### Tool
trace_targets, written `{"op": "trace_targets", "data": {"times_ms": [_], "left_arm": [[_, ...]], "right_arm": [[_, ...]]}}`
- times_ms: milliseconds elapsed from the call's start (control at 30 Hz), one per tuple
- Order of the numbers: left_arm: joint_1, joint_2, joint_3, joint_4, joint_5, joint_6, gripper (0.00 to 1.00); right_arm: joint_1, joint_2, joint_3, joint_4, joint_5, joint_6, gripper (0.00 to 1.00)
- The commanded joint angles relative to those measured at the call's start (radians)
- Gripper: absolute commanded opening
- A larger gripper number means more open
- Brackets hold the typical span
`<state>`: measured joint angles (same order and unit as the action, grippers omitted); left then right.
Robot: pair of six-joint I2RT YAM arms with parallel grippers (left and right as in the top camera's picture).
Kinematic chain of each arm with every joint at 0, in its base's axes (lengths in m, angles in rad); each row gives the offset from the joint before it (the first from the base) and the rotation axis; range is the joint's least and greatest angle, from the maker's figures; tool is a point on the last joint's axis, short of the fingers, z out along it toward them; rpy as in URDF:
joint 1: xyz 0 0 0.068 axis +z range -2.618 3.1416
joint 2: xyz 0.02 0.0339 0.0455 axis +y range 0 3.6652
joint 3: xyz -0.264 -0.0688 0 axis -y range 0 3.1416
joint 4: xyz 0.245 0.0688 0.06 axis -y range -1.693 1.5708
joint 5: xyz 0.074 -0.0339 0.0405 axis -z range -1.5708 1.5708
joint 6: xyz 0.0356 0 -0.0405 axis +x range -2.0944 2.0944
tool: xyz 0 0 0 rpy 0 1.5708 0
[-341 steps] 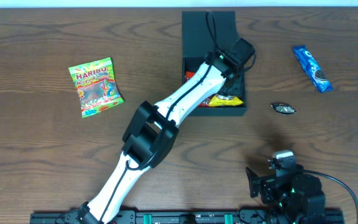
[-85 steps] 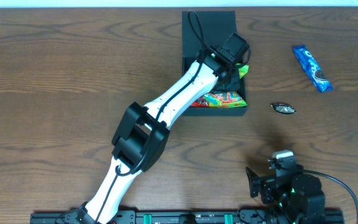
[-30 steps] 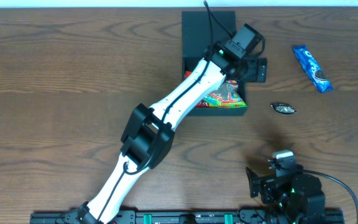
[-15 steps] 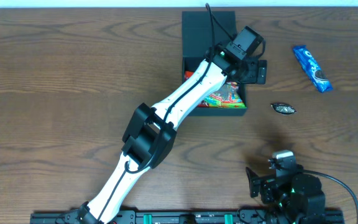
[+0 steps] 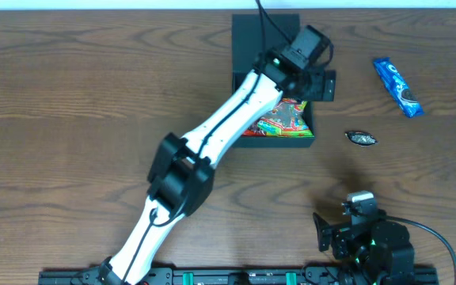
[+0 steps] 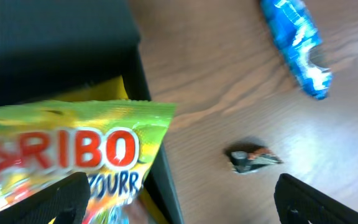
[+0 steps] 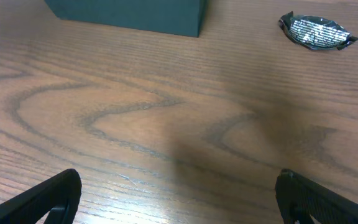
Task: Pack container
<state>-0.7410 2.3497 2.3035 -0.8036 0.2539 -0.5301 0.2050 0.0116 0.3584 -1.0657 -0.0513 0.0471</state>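
Observation:
The dark container [image 5: 279, 142] stands open at the back middle, its flap lid lying behind it. A green Haribo packet [image 5: 285, 119] lies inside, on top of a yellow packet [image 6: 107, 90]. My left gripper [image 5: 321, 85] is open and empty over the container's right wall. In the left wrist view the Haribo packet [image 6: 73, 155] and the container wall [image 6: 159, 168] lie between the open fingers [image 6: 185, 205]. My right gripper [image 5: 360, 210] is open and empty at the front right, low over bare wood [image 7: 179, 199].
A blue snack packet [image 5: 397, 87] lies on the table at the far right, also in the left wrist view [image 6: 294, 46]. A small dark foil candy [image 5: 362, 138] lies right of the container, seen by both wrists [image 6: 253, 158] [image 7: 316, 31]. The container's corner [image 7: 135, 12] shows ahead of the right wrist.
The Haribo packet, once on the table at the left, now lies in the container. The left gripper has let it go, opened and shifted right and slightly back. The right arm is still.

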Motion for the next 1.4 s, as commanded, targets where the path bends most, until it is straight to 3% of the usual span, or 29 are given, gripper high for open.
{"op": "trace_targets", "data": {"times_ms": [0, 233, 433, 533, 900, 1100, 1233, 1367], "left_arm": [[0.008, -0.157, 0.016, -0.019, -0.040, 0.042, 0.96], [0.008, -0.394, 0.016, -0.188, -0.061, 0.146, 0.96], [0.008, -0.584, 0.016, -0.458, -0.333, 0.204, 0.95], [0.008, -0.652, 0.016, -0.585, -0.375, 0.282, 0.95], [0.008, -0.829, 0.015, -0.871, -0.536, 0.260, 0.96], [0.008, -0.965, -0.093, -0.886, -0.608, 0.202, 0.95], [0.008, -1.107, -0.306, -0.856, -0.676, 0.122, 0.95], [0.008, -1.266, -0.565, -0.716, -0.642, 0.133, 0.95]], "right_arm": [[-0.008, -0.006, -0.002, -0.007, 0.002, -0.011, 0.99], [-0.008, -0.006, -0.002, -0.007, 0.002, -0.011, 0.99], [-0.008, -0.006, -0.002, -0.007, 0.002, -0.011, 0.99], [-0.008, -0.006, -0.002, -0.007, 0.003, -0.012, 0.99], [-0.008, -0.006, -0.002, 0.011, 0.050, -0.065, 0.99], [-0.008, -0.006, -0.002, 0.074, 0.055, -0.063, 0.99], [-0.008, -0.006, -0.002, 0.135, 0.017, -0.063, 0.99], [-0.008, -0.006, -0.002, 0.142, 0.019, -0.063, 0.99]]}}
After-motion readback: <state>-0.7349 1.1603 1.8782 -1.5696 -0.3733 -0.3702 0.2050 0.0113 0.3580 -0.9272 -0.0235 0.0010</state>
